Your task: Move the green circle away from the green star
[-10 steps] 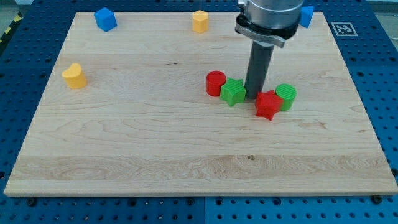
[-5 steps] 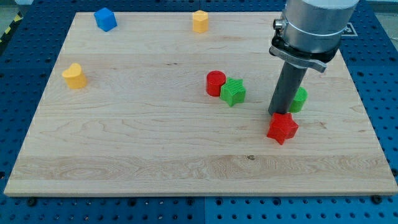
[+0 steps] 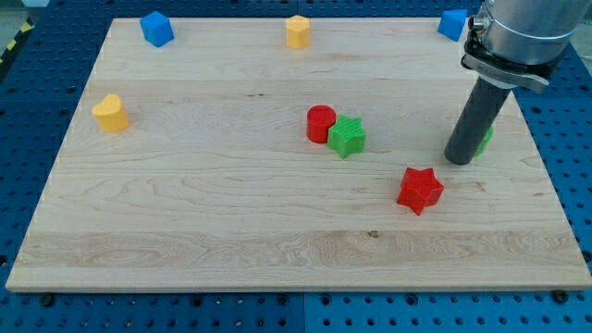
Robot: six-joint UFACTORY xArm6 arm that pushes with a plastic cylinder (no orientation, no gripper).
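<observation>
The green star (image 3: 347, 136) lies near the board's middle, touching the red circle (image 3: 321, 123) on its left. The green circle (image 3: 485, 139) is far to the star's right and mostly hidden behind my rod; only a green sliver shows at the rod's right edge. My tip (image 3: 459, 159) rests on the board right against the green circle's left side, well to the right of the green star. The red star (image 3: 420, 190) lies below and left of my tip, apart from it.
A yellow block (image 3: 110, 112) sits at the view's left. A blue cube (image 3: 156, 28) and a yellow-orange block (image 3: 297, 30) are along the top edge. Another blue block (image 3: 452, 23) is at the top right, beside the arm. The board's right edge (image 3: 544, 157) is close to the green circle.
My tip moved right across the board, pushing the green circle right, away from the green star. The red star was shoved down and right, then left behind.
</observation>
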